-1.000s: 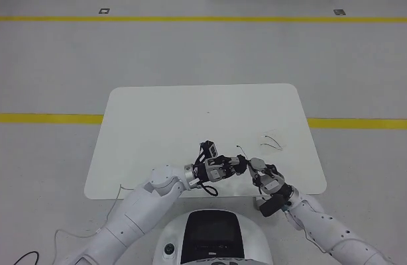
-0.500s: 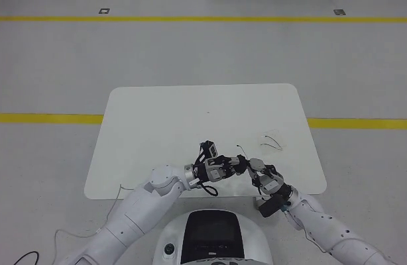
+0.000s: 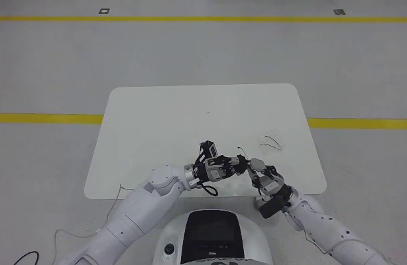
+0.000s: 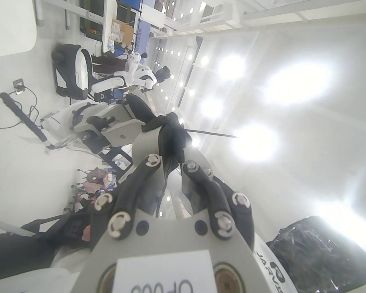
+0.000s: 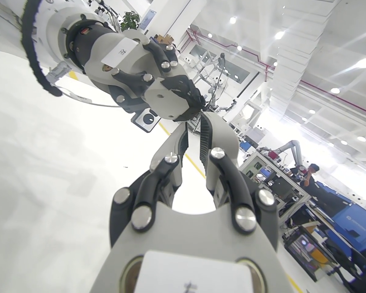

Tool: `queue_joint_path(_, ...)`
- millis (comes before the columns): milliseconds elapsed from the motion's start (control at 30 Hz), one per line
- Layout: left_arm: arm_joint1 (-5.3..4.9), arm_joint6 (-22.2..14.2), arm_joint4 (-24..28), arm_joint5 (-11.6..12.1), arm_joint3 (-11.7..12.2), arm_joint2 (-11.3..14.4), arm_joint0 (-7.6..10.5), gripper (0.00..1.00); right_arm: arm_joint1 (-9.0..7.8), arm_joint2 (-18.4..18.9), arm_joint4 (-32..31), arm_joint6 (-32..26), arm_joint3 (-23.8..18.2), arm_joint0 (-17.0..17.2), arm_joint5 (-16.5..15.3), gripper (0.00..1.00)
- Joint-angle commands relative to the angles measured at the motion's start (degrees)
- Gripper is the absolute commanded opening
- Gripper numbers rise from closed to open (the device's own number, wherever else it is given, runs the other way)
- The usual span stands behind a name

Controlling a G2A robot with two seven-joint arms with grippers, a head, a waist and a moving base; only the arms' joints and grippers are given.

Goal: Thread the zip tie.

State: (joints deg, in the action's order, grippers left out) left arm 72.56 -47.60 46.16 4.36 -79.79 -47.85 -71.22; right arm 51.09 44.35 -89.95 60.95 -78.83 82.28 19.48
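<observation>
Above the table's (image 3: 190, 112) front edge my two grippers meet tip to tip. My left gripper (image 3: 238, 163) (image 4: 170, 123) is shut on a thin black zip tie (image 4: 213, 134), whose tail sticks out sideways past its fingertips. Facing it is my right gripper (image 3: 250, 165) (image 5: 198, 117), its ribbed fingers (image 5: 205, 141) drawn together to a narrow slit. Its tips touch the black tips of the left gripper (image 5: 195, 99). The part of the tie between the two sets of tips is hidden.
Two loose thin ties lie on the white table beyond the grippers, close together toward the right side. The table's far half is bare. Its front edge runs just under the arms.
</observation>
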Motion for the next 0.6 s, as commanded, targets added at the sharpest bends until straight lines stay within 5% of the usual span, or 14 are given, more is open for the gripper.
queue_joint_path(0, 0.0, 0.0, 0.0, 0.0, 0.0, 0.0, 0.0, 0.0, 0.09, 0.35, 0.0, 0.14, -0.06, 0.21, 0.0, 0.12)
queue_joint_path(567, 0.0, 0.0, 0.0, 0.0, 0.0, 0.0, 0.0, 0.0, 0.44, 0.59, 0.0, -0.03, -0.01, 0.1, 0.0, 0.06)
